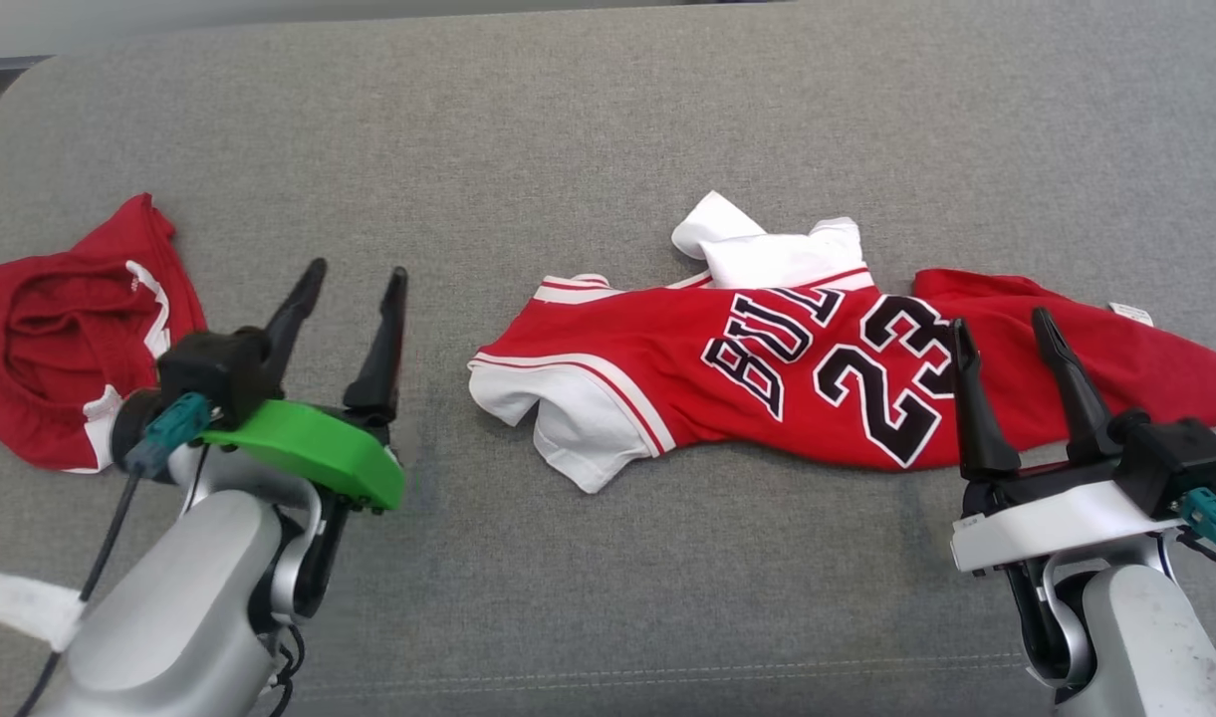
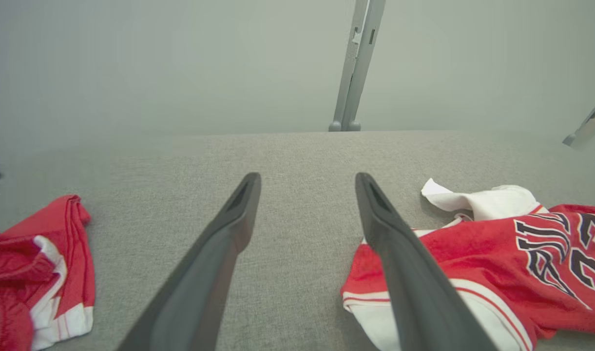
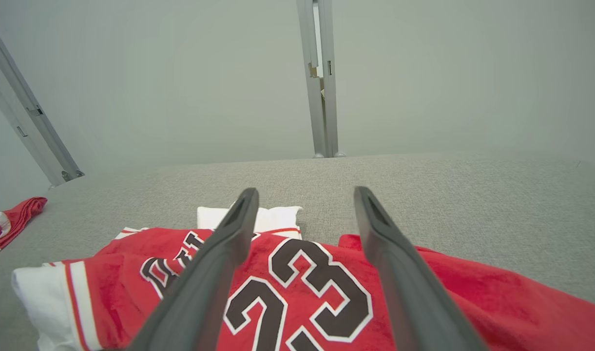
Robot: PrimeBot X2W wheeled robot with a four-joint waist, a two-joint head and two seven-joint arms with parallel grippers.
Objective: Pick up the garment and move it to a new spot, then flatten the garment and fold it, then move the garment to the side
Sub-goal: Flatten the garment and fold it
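At the far left I see red shorts [image 1: 60, 358] crumpled on the grey cushion [image 1: 608, 129]. Beside them my left gripper [image 1: 357, 269] has its fingers apart and holds nothing. The red jersey [image 1: 767, 378] lies in the middle, number side up. My right gripper [image 1: 999, 321], also spread and empty, is over its right part.

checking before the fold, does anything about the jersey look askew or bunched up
Yes. The red jersey lies unflattened: the white sleeve at its left end is crumpled, another white part is bunched along the far edge, and its right end is wrinkled. A second red garment sits in a heap far left.
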